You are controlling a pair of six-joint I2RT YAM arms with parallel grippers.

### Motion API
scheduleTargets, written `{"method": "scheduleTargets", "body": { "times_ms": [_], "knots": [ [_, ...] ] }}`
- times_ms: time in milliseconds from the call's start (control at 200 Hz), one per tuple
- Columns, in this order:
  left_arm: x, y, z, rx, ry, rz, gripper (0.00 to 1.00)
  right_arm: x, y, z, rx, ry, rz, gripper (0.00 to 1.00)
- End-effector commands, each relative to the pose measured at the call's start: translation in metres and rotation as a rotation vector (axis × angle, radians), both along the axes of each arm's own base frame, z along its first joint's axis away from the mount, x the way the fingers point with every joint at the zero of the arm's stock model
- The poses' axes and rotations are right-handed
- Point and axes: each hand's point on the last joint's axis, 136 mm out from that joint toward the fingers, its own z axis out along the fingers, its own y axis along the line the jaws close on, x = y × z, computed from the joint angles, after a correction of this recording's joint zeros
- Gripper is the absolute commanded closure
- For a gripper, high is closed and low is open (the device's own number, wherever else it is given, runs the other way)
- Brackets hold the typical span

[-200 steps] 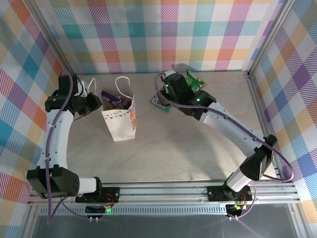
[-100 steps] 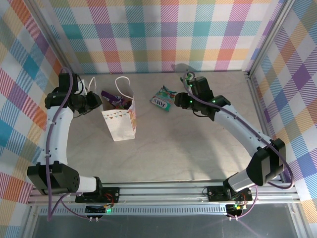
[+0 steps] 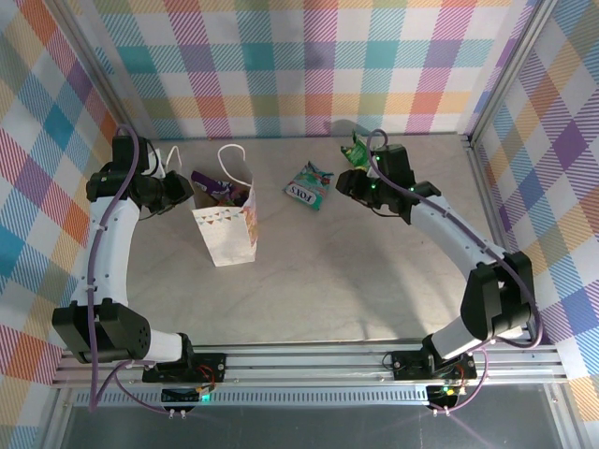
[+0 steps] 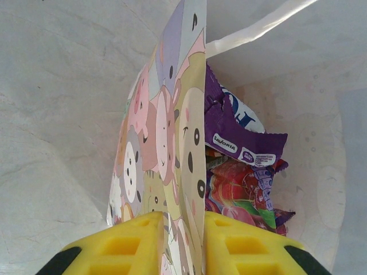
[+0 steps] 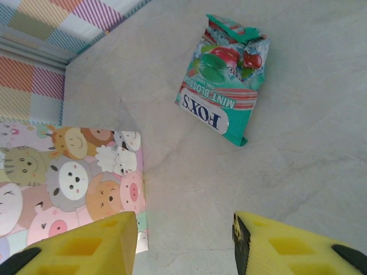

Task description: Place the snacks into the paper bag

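Observation:
The paper bag (image 3: pixel 226 224) stands upright at the left, printed with cartoon animals. My left gripper (image 3: pixel 183 193) is shut on the bag's left wall (image 4: pixel 166 132), one yellow finger (image 4: pixel 114 246) outside and one inside. In the bag lie a purple snack (image 4: pixel 235 129) and a red-pink one (image 4: pixel 241 192). A teal FOX'S packet (image 3: pixel 307 185) lies flat on the table to the right of the bag, also in the right wrist view (image 5: pixel 223 94). My right gripper (image 3: pixel 344 183) hovers open just right of it, holding nothing. A green packet (image 3: pixel 358 150) lies behind that arm.
The bag's white cord handles (image 3: pixel 234 154) stick up toward the back wall. Plaid walls (image 3: pixel 299 65) close in the table on three sides. Bare tabletop (image 3: pixel 337 271) stretches between the bag and the near rail.
My right arm has drawn back to the right, off the teal packet it covered, and its jaws have widened a little. The left gripper has stayed on the bag's wall.

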Motion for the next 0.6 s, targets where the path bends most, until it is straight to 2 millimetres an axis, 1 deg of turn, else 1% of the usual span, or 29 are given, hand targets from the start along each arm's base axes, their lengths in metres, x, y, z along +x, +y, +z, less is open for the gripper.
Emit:
{"method": "scheduleTargets", "body": {
  "times_ms": [0, 255, 330, 370, 595],
  "knots": [
    [-0.005, 0.001, 0.001, 0.013, 0.011, 0.004, 0.76, 0.007, 0.008, -0.009, 0.058, 0.023, 0.022, 0.50],
    [-0.007, 0.004, 0.012, 0.036, -0.017, 0.013, 0.76, 0.027, 0.019, -0.043, 0.075, 0.094, 0.027, 0.44],
    [-0.008, 0.005, 0.012, 0.041, -0.015, 0.014, 0.76, 0.033, 0.023, -0.052, 0.080, 0.110, 0.032, 0.37],
    [-0.008, 0.005, 0.011, 0.043, -0.012, 0.013, 0.76, 0.036, 0.025, -0.056, 0.083, 0.117, 0.035, 0.35],
    [-0.009, 0.007, 0.009, 0.059, -0.008, 0.015, 0.76, 0.057, 0.035, -0.078, 0.080, 0.157, 0.039, 0.31]
  ]
}}
